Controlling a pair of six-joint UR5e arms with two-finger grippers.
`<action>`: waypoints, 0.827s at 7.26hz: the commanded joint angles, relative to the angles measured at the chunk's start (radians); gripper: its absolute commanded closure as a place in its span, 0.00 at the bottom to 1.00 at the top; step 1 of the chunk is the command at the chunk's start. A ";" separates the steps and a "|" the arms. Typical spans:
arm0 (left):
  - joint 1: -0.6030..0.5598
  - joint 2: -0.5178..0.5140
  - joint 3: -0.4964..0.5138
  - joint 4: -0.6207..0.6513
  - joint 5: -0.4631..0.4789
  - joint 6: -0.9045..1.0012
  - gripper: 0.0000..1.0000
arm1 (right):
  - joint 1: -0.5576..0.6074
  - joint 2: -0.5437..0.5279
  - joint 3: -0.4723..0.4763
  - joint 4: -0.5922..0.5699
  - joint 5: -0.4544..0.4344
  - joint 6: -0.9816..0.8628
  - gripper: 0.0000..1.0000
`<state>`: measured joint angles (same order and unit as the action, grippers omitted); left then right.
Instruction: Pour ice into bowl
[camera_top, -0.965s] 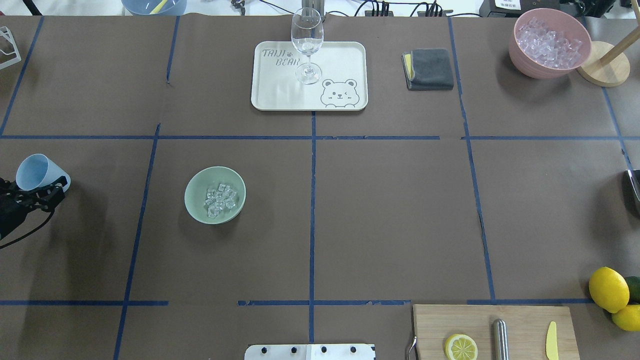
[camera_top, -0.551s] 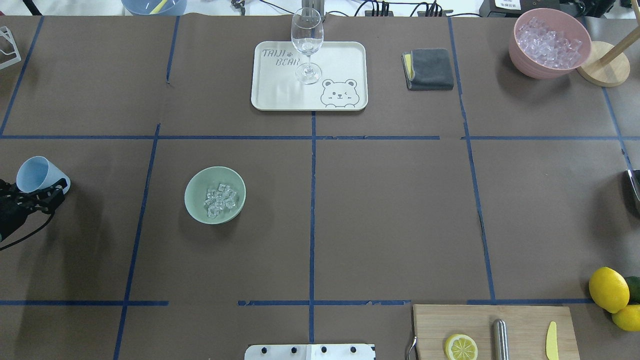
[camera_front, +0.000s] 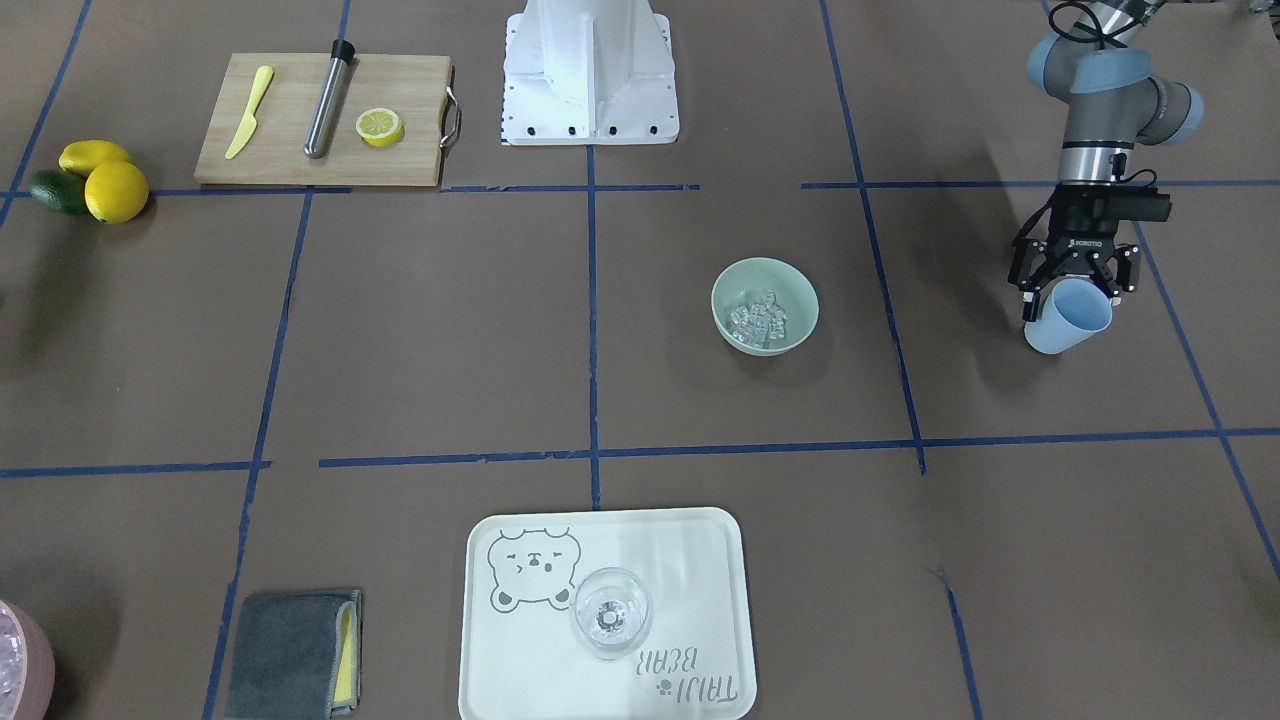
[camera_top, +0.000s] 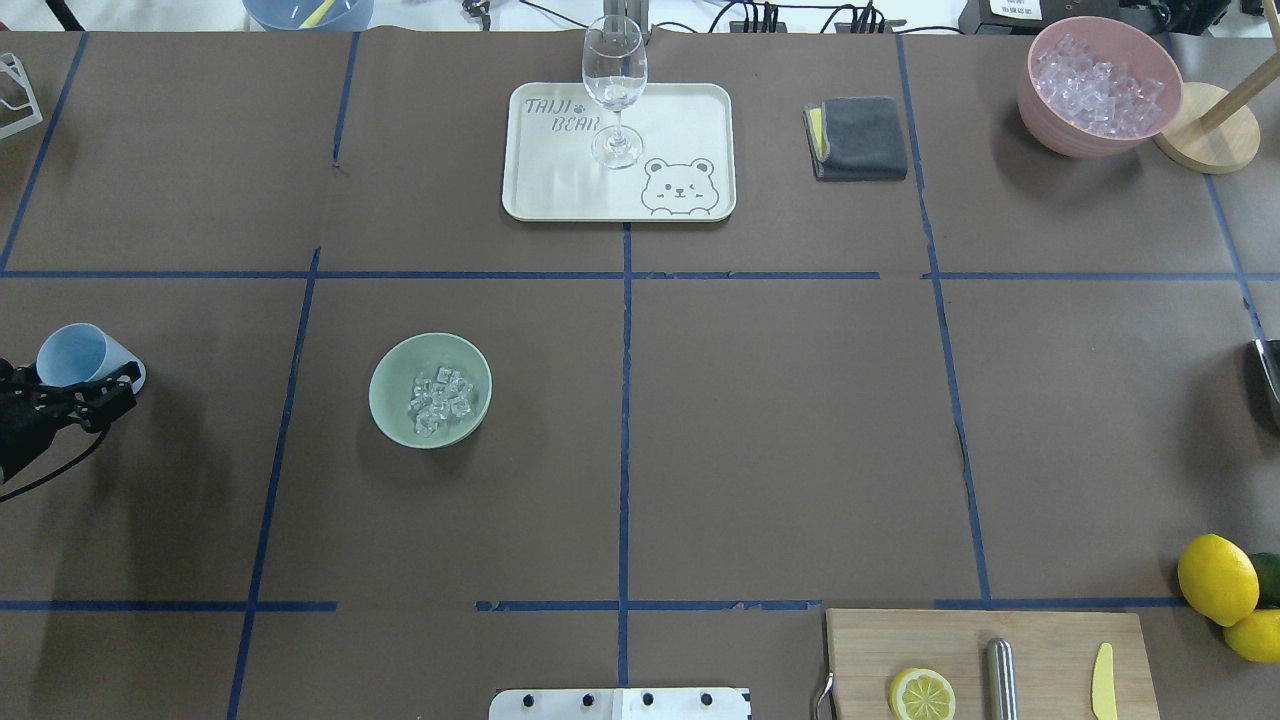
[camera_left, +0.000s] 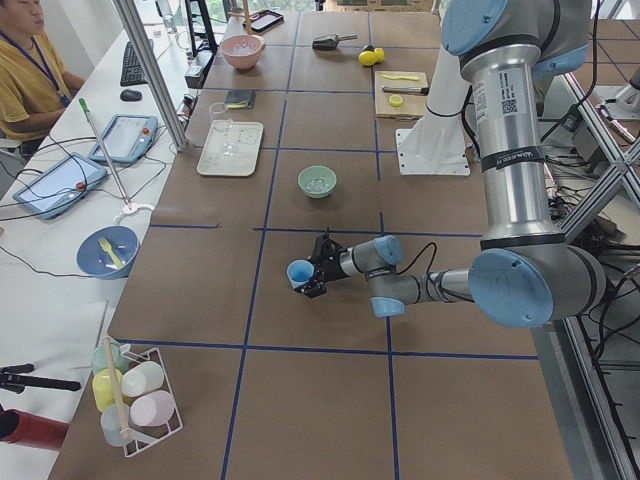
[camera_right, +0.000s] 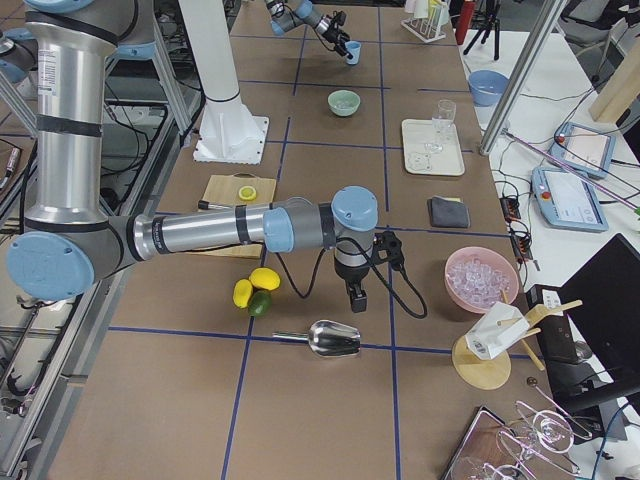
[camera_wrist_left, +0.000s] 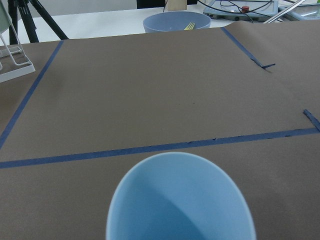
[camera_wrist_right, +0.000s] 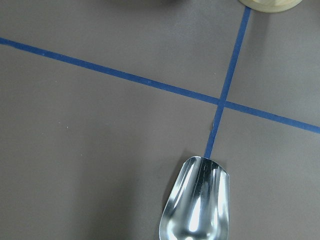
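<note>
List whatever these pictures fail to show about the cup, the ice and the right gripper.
The blue cup: the left wrist view's lower edge cuts off its base, so leftover ice there cannot be ruled out.
The ice in the bowl: cubes too piled up to count exactly in any view.
The right gripper: shows only in the exterior right view; open there.

Lighting's even and pretty bright all over, looks like it comes from above. Shadows on the brown desk are soft and smudgy, like the faint one beside the bowl. The metal scoop has strong glare streaks. The blue cup, right up against the left wrist camera, looks a bit soft.
</note>
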<state>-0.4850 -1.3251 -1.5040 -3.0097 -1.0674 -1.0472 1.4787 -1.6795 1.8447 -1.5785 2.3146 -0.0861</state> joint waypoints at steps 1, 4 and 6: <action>-0.004 0.004 -0.015 -0.005 -0.006 0.022 0.00 | 0.000 -0.002 0.001 0.000 0.000 0.000 0.00; -0.148 0.017 -0.060 -0.011 -0.195 0.167 0.00 | 0.000 0.001 0.001 0.002 0.000 0.002 0.00; -0.312 0.012 -0.106 0.005 -0.343 0.295 0.00 | 0.000 0.003 0.004 0.002 0.000 0.002 0.00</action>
<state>-0.6901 -1.3105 -1.5790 -3.0157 -1.3127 -0.8387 1.4788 -1.6775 1.8463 -1.5771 2.3148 -0.0846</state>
